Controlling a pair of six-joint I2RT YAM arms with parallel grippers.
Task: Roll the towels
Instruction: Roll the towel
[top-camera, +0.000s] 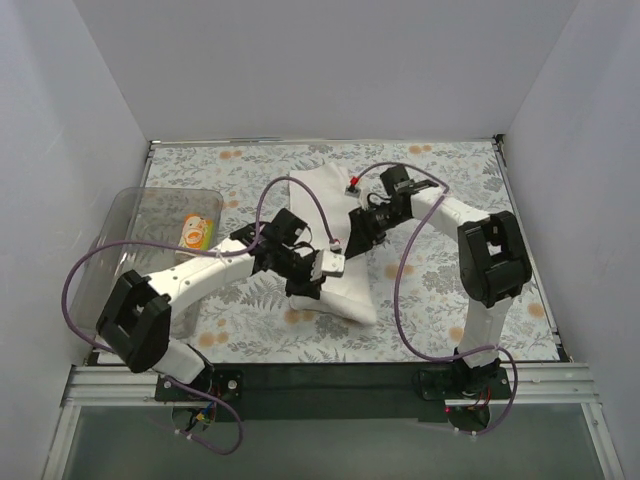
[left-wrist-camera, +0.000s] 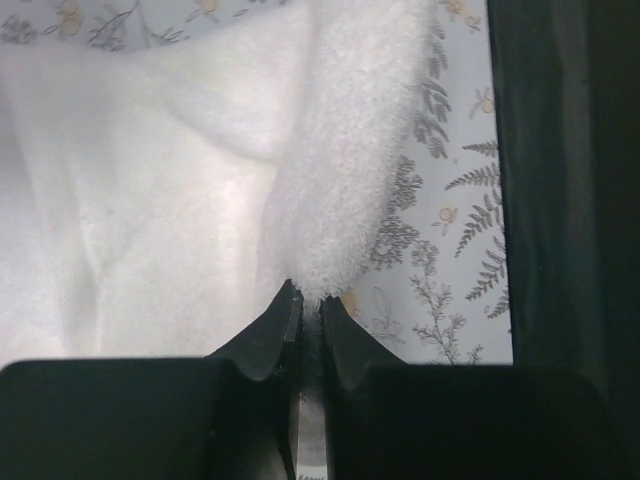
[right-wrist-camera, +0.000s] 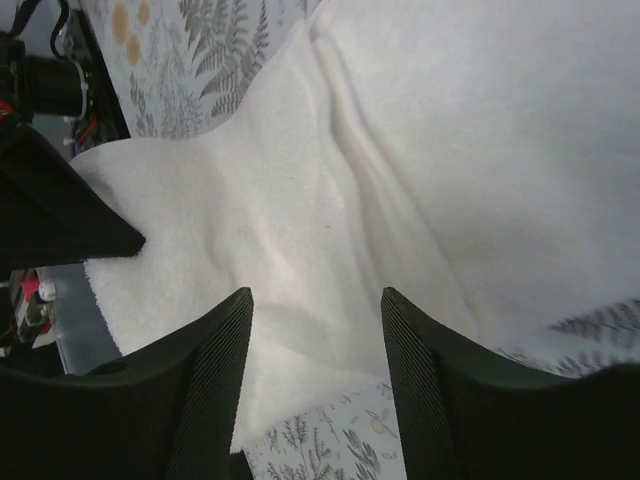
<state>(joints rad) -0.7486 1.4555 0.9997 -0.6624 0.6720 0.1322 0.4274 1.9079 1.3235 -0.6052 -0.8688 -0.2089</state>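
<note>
White walls enclose a fern-print bench (top-camera: 200, 165) where one big white towel (top-camera: 350, 295) lies crumpled at centre, and one small printed packet (top-camera: 197, 231) sits in the single clear bin (top-camera: 140, 215) at nine o'clock. Rolling looks barely begun: the left tool (left-wrist-camera: 310, 308) is clenched on a towel fold, while the right tool (right-wrist-camera: 315, 300) hangs released above the cloth. The next move probably calls for folding the towel up.
</note>
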